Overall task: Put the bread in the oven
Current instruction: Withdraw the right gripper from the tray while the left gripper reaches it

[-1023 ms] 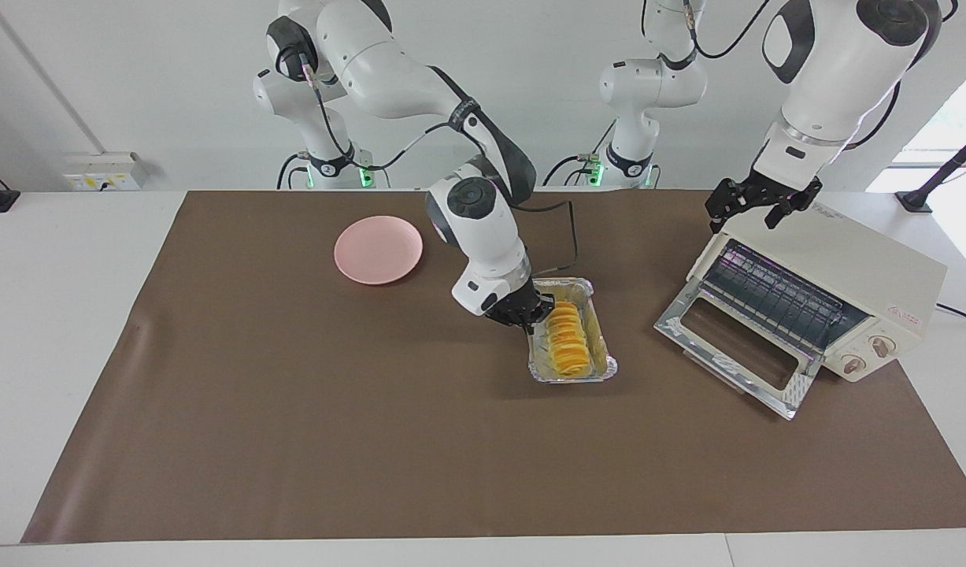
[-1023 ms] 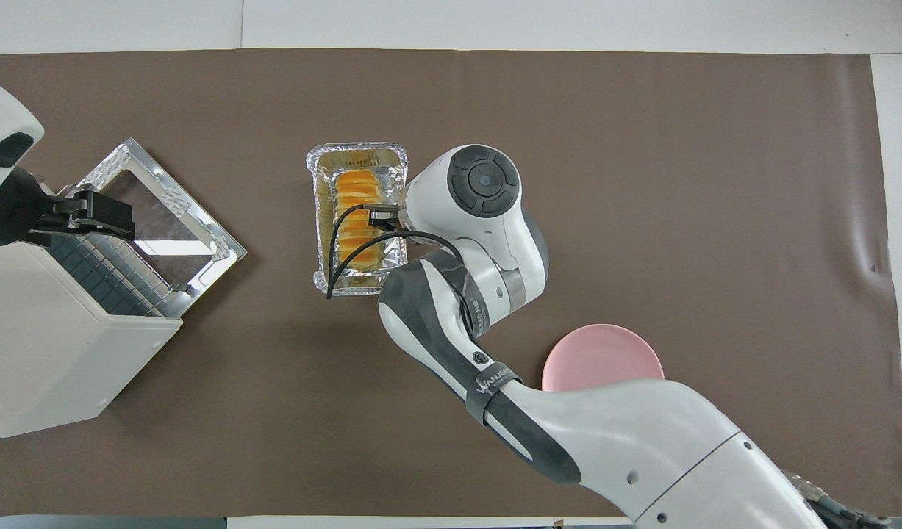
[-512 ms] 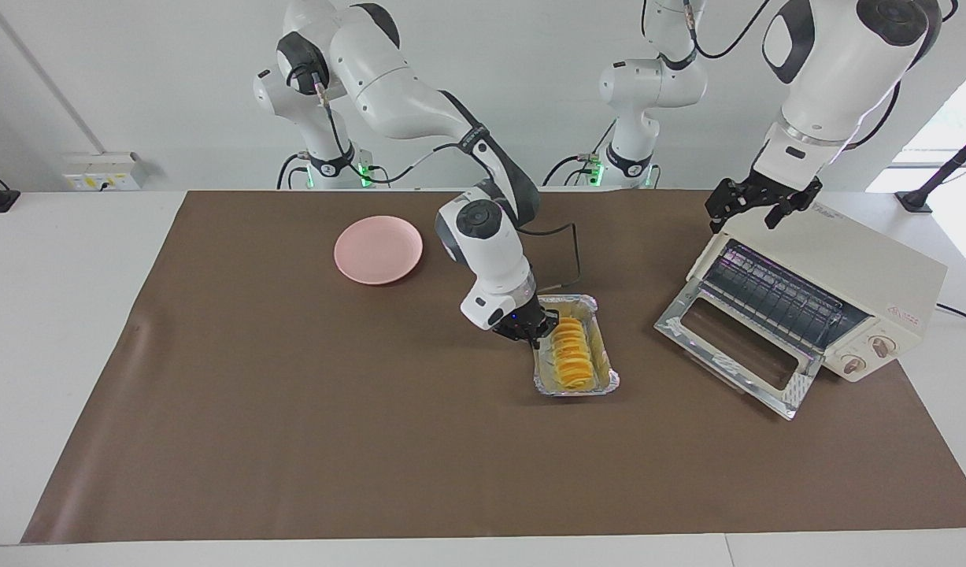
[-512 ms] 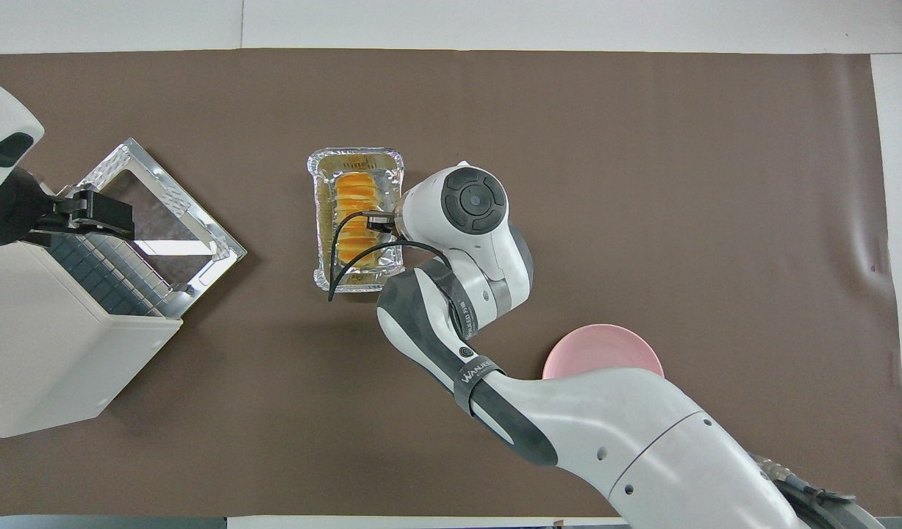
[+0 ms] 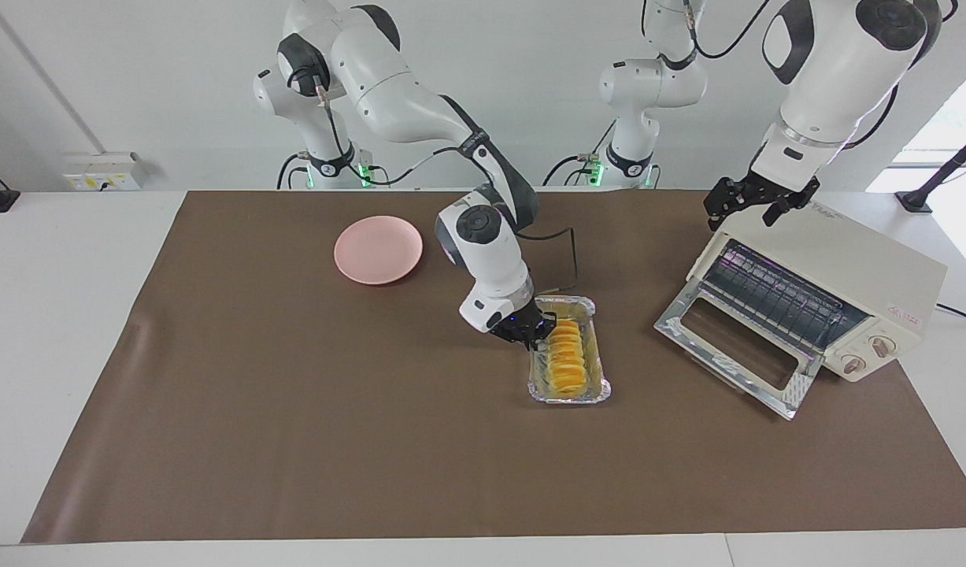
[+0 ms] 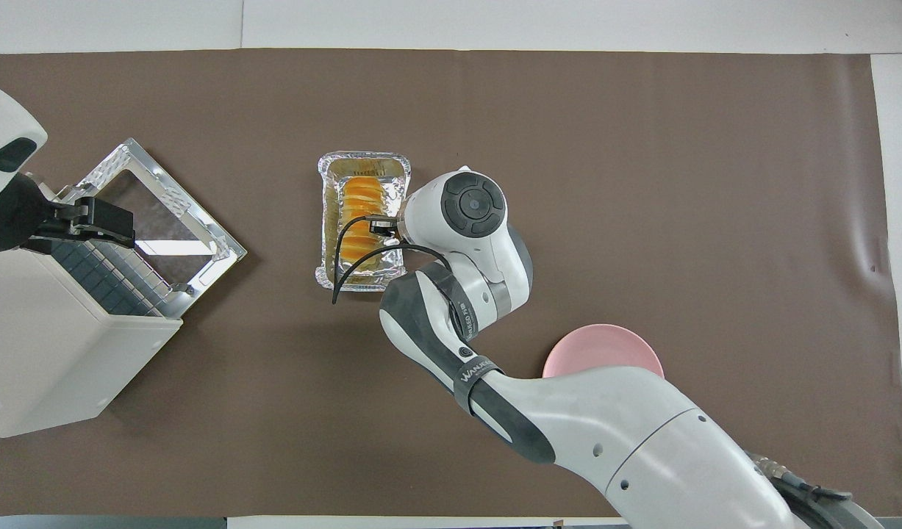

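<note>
The foil tray (image 5: 569, 391) sits near the middle of the bench with the bread (image 5: 565, 359) lying in it. The oven (image 5: 833, 295) stands at the left arm's end, its glass door (image 5: 734, 358) dropped open, the wire rack (image 5: 774, 298) bare. The right gripper (image 5: 534, 331) is down at the tray's rim beside the bread; whether its fingers grip anything I cannot tell. The left gripper (image 5: 754, 206) hangs over the oven's top corner, fingers spread, holding nothing. A pink plate (image 5: 378, 249) lies toward the right arm's base.

Right arm (image 6: 480, 345), lower centre of overhead view: black band round its forearm carries white lettering, seemingly "WANJEE…", rest unreadable. Oven (image 5: 845, 279), facing view right: small red label, illegible.
</note>
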### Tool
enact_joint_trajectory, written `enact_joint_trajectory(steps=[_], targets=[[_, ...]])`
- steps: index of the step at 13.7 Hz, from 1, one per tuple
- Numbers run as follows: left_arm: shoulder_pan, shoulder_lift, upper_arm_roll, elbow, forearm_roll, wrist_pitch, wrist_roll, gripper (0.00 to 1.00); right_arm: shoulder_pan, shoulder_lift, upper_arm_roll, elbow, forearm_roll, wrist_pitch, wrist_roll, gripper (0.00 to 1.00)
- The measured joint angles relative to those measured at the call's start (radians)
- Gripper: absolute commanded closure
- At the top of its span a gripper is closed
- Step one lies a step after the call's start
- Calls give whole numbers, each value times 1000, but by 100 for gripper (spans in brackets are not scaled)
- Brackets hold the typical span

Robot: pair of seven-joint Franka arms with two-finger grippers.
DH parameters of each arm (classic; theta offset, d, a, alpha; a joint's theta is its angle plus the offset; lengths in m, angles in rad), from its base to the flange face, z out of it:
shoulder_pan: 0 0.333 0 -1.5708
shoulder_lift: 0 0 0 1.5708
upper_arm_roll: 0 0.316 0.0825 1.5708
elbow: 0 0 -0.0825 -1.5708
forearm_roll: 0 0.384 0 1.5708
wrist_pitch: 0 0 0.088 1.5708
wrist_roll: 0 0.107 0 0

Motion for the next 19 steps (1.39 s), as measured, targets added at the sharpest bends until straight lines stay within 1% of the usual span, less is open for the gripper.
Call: enact_joint_trajectory(steps=[3, 5, 7, 10, 13, 14, 15, 17, 19], targets=[[0, 0, 1, 0, 0, -3, 0, 0, -4, -7, -3, 9, -70, -29, 0, 0], [0, 0, 2, 0, 0, -3, 0, 0, -16, -43, -14, 22, -78, -93, 0, 0], [0, 0, 1, 0, 0, -1, -5, 0, -39, -102, -18, 29, -81, -175, 0, 0], [-2, 0, -8, 0, 0, 27, -62, 0, -81, -213, -35, 31, -100, -324, -22, 0], [-23, 18, -17, 17, -4, 37, -73, 0, -197, -330, -42, 29, -104, -500, -165, 0], [-45, 46, -18, 45, -4, 32, -76, 0, -253, -370, -44, 28, -104, -559, -224, 0], [-74, 91, -18, 87, -5, 19, -90, 0, -310, -405, -45, 27, -104, -611, -291, 0], [-154, 234, -17, 232, -5, -11, -188, 0, -424, -470, -46, 25, -104, -708, -445, 0], [-241, 374, -17, 361, -5, -12, -261, 0, -508, -521, -47, 21, -104, -790, -543, 0]])
